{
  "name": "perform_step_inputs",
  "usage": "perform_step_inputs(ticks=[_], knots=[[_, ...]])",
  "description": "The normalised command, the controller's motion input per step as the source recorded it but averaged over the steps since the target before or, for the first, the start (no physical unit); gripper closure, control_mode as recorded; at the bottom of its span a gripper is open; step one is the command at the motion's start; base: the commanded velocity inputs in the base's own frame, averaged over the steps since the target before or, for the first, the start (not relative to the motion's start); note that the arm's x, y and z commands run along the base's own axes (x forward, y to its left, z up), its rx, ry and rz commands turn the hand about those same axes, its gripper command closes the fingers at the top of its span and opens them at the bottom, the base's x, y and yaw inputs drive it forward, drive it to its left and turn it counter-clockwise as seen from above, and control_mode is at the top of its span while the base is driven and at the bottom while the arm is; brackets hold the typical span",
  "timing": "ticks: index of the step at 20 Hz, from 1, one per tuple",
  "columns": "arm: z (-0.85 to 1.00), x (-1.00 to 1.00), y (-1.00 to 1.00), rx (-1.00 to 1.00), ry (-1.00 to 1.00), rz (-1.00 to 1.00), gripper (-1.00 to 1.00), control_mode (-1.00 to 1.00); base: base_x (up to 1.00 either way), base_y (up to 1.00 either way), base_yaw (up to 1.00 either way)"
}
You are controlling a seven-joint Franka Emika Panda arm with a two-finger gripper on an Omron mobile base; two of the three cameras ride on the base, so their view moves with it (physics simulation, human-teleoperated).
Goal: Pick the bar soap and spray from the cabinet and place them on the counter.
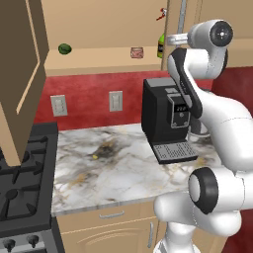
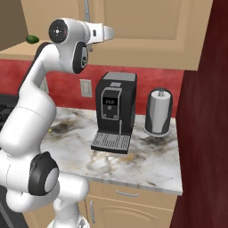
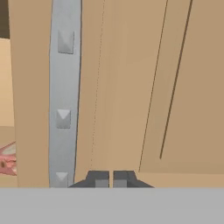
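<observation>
The cabinet (image 1: 99,62) has its left door (image 1: 20,74) swung open and its right door (image 3: 131,87) closed. On the shelf lies the pinkish bar soap (image 1: 137,52). To its right stands the green spray (image 1: 160,46) with its red trigger (image 1: 160,14), partly hidden by the right door's edge. My gripper (image 1: 170,39) is raised to shelf height, close in front of the right door and beside its metal bar handle (image 3: 64,87). In the hand view the gripper (image 3: 107,178) is shut on nothing, and a pink sliver of the bar soap (image 3: 6,160) shows at the left edge. The marble counter (image 1: 113,168) lies below.
A dark green ball (image 1: 64,48) sits at the shelf's left. A black coffee machine (image 1: 165,116) stands on the counter under the gripper, with a paper towel roll to its right. The black stove (image 1: 24,188) is at the left. A dark red wall (image 2: 205,133) bounds the right.
</observation>
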Motion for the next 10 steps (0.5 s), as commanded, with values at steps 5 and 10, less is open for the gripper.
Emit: perform_step_inputs(ticks=[5, 10], knots=[[0.00, 0.00, 0.00, 0.00, 0.00, 0.00, 1.00, -1.00, 0.00, 0.00, 0.00], [0.00, 0.00, 0.00, 0.00, 0.00, 0.00, 1.00, -1.00, 0.00, 0.00, 0.00]])
